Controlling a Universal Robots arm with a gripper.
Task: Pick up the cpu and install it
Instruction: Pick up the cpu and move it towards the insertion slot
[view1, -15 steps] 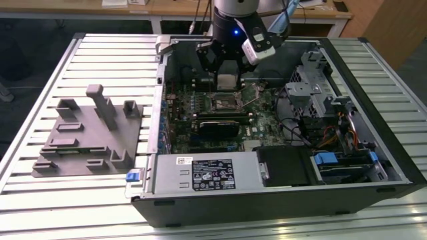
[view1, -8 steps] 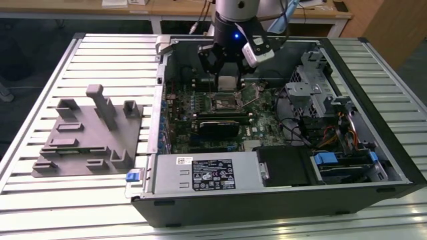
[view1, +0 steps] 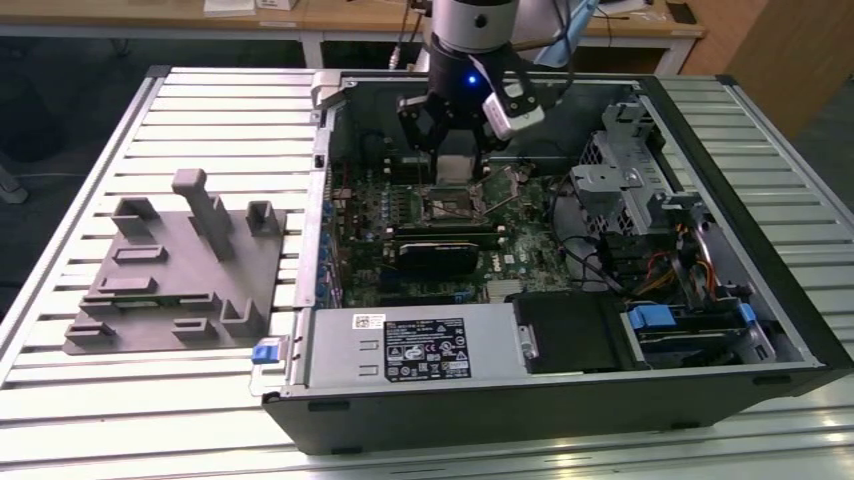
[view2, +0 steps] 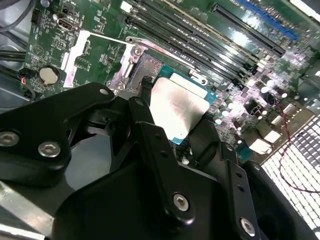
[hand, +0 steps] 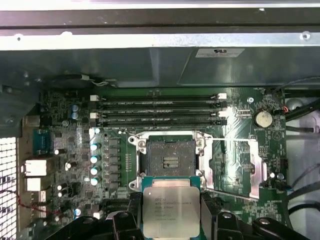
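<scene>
My gripper (view1: 454, 172) hangs inside the open computer case, low over the motherboard. It is shut on the cpu (hand: 169, 211), a flat square chip with a silver metal top on a green base. Black fingers (hand: 209, 206) press on two opposite edges of the chip. In the first wrist view the chip hovers just beside the open socket (hand: 170, 157), whose dark pin field is bare. The socket's metal load plate (hand: 235, 167) is swung open to one side. The second wrist view has the cpu (view2: 177, 107) tilted between the fingers (view2: 145, 92), partly covering the socket (view2: 142, 65).
A grey plastic fixture (view1: 174, 270) lies on the slatted table at the exterior view's left. Inside the case are memory slots (hand: 157, 111), a black module (view1: 434, 252), the power supply (view1: 427, 345) and a metal drive cage (view1: 641, 190) with cables.
</scene>
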